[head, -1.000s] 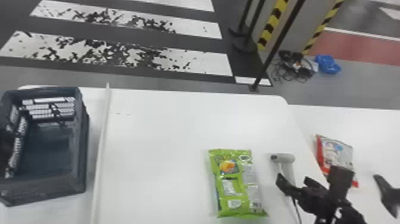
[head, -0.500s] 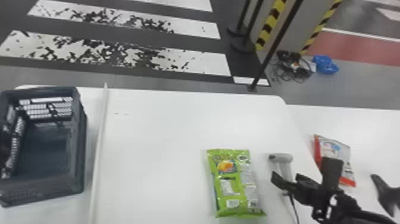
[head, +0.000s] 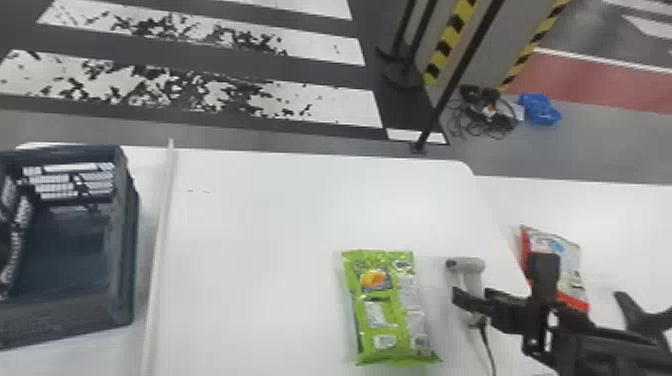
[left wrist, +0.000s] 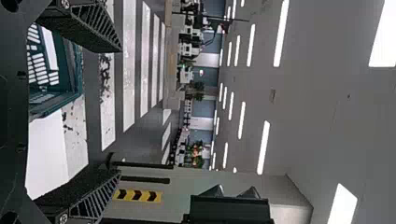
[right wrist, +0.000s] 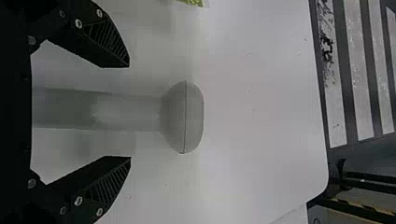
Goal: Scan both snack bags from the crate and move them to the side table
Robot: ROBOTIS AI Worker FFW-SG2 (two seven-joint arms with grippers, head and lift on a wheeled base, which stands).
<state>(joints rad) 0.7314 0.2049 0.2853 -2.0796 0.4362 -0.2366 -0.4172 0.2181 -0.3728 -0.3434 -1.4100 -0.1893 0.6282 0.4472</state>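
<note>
My right gripper [head: 500,280] is at the grey handheld scanner [head: 466,267] on the white table. In the right wrist view the right gripper [right wrist: 130,112] stands open, with the handle of the scanner [right wrist: 181,116] between its fingers and a gap on both sides. The green snack bag [head: 390,310] lies flat to the left of the scanner. A red and white snack bag [head: 570,257] lies on the side table [head: 625,215], partly behind the right gripper. My left gripper [left wrist: 120,111] is open with nothing between its fingers, near the crate [left wrist: 70,70].
The dark crate [head: 127,240] stands at the left, beyond a pale raised strip [head: 162,225]. A cable [head: 487,350] trails from the scanner towards the front. Another black part [head: 642,317] shows by the right edge. Posts stand on the floor behind the table.
The right gripper has shifted slightly left and away from the robot, closer around the scanner. The whole head view has slid slightly; bags, scanner and crate rest where they were.
</note>
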